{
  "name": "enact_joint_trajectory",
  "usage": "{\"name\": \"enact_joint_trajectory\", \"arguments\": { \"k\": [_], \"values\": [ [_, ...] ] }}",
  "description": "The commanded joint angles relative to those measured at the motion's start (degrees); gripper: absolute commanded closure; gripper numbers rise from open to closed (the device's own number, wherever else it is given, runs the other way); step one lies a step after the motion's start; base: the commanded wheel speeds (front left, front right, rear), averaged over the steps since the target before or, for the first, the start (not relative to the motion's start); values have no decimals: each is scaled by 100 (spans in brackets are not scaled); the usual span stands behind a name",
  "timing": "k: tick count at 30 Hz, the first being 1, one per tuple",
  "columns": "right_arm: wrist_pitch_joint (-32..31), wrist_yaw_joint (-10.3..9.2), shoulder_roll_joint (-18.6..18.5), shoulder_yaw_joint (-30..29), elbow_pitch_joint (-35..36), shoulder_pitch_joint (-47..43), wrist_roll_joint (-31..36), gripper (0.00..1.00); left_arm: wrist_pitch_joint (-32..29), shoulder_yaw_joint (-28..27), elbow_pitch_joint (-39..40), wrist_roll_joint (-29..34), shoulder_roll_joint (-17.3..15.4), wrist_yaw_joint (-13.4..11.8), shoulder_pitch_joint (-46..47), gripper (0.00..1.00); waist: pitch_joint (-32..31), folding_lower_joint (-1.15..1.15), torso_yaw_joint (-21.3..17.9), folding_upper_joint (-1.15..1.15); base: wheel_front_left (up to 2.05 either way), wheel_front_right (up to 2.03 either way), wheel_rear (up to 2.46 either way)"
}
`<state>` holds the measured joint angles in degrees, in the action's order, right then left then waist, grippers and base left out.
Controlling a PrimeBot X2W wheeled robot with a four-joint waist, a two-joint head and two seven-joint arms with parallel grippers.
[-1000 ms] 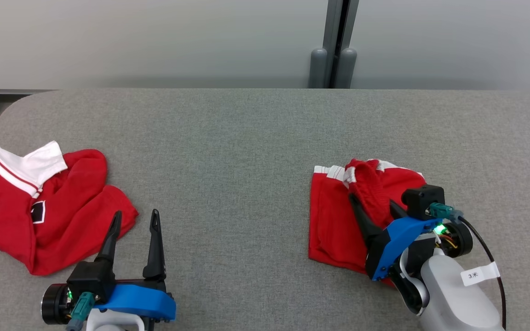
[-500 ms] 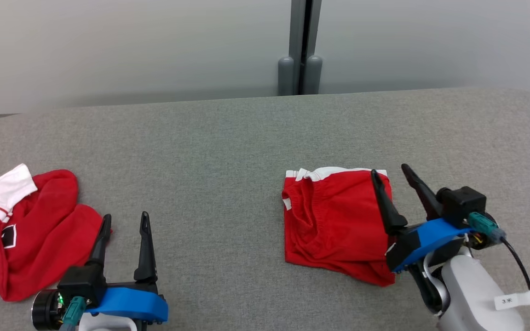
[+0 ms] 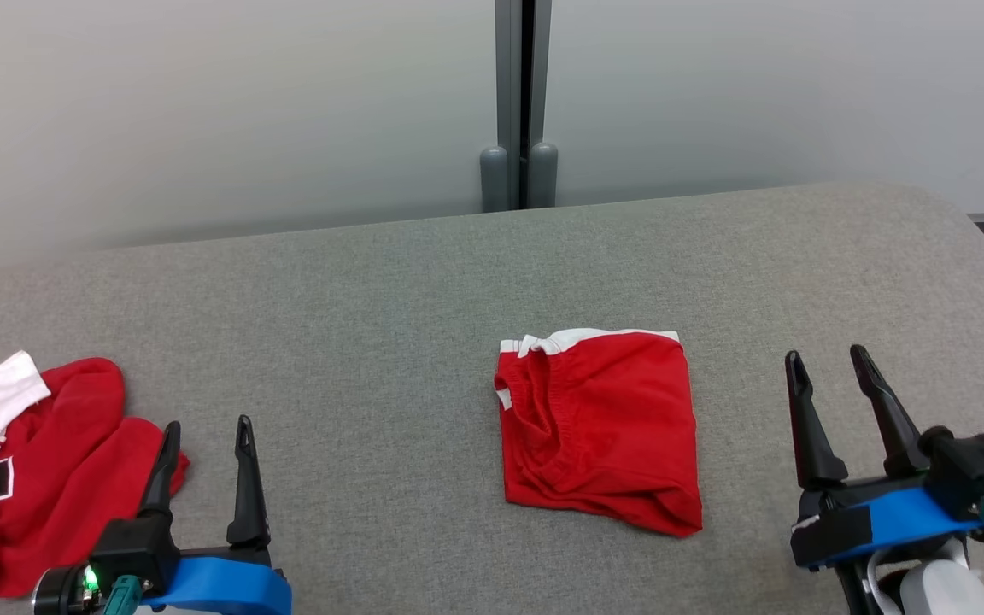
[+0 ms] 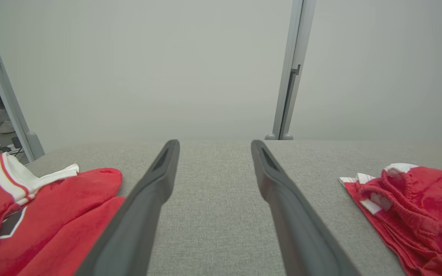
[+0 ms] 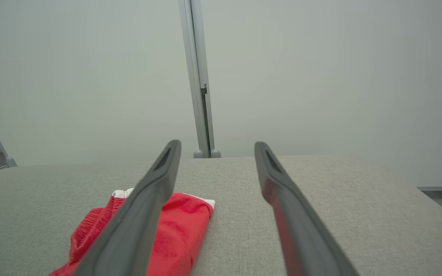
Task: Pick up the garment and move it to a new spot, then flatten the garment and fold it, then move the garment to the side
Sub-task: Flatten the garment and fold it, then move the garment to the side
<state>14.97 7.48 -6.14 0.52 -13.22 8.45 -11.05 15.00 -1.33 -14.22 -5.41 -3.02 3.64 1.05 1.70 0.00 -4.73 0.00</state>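
On the grey cloth-covered table (image 3: 424,282), right of centre, the folded red white-trimmed garment (image 3: 599,427) is laid left of the wide-spread, empty right pincer (image 3: 824,354), the nearer one; the left pincer (image 3: 207,424) is likewise spread, empty.

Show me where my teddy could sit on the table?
Widest bare patch: between the red shirt and the folded red shorts. Also the table's far strip. Crowded at the left, where the shirt lies beside the left gripper.

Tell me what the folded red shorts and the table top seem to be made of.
Folded red shorts: soft matte cloth, probably a knit; it creases softly and the waistband is gathered. Table top: grey woven fabric cover, matte; a fine weave grain shows.
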Motion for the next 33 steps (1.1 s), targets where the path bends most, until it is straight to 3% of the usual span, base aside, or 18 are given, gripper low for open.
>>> {"name": "enact_joint_trajectory", "arguments": {
  "k": [1,8,15,33],
  "values": [
    [26,3,35,-32,71,-130,48,0,26,-13,43,37,-22,9,-47,0,-35,0,17,0,0,0,0],
    [3,3,234,-246,549,-788,189,0,26,2,115,150,-55,-27,-199,0,-166,0,169,0,0,0,0],
    [-164,3,316,9,842,-1099,235,0,26,-5,175,187,-113,-42,-312,0,-228,0,309,0,0,0,0],
    [-425,3,327,-80,698,-1108,163,0,26,17,94,104,-151,-88,-303,0,-209,0,426,0,0,0,0]
  ]
}}
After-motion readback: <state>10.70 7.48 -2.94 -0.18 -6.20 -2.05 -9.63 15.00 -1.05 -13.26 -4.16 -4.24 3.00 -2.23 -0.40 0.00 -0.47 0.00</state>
